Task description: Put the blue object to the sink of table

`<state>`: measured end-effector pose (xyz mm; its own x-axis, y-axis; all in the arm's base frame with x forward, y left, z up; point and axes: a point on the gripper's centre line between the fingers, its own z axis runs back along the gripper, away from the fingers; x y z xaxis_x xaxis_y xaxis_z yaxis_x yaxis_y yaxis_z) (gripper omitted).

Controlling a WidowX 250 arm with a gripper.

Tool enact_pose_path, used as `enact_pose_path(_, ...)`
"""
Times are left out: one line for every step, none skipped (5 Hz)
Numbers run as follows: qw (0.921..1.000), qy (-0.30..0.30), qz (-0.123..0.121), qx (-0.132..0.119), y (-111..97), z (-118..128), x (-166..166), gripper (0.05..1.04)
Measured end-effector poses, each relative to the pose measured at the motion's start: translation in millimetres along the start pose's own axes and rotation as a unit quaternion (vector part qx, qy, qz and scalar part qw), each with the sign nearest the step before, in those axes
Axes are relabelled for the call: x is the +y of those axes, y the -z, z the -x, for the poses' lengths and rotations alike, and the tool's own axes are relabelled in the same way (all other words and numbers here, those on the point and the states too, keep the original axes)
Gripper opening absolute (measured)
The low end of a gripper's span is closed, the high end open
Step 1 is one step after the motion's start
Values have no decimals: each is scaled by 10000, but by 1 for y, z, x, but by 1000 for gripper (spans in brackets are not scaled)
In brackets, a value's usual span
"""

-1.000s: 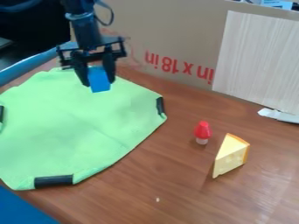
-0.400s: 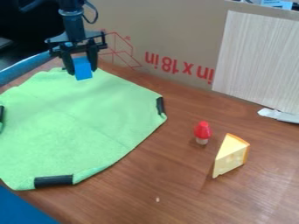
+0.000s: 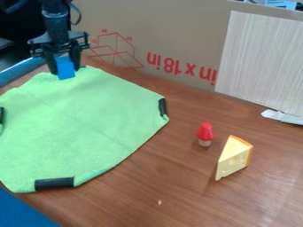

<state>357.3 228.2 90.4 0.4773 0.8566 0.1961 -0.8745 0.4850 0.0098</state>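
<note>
- Claw [image 3: 65,71] now farther left and higher in view, blue block [image 3: 66,75] with it.
- Claw pinches block; green cloth [image 3: 77,119] below claw.
- Pick done; placement, release remain.

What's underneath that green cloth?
The brown table shows along the right side of the green cloth, so it probably continues beneath. Anything else under there is covered and can't be seen.

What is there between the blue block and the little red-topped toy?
In the camera view, mostly green cloth lies between the blue block and the red-topped toy, then a stretch of bare brown tabletop.
</note>
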Motion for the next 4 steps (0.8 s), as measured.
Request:
enact_pose_path(10000, -25, -19, 16, 1, 1, 1, 943)
enact_pose_path(9999, 45, -27, 127, 9, 9, 3, 1003)
enact_pose_path(9997, 147, 145, 134, -4, 16, 3, 1000)
enact_pose_path(9986, 444, 293, 81, -38, 33, 3, 1000)
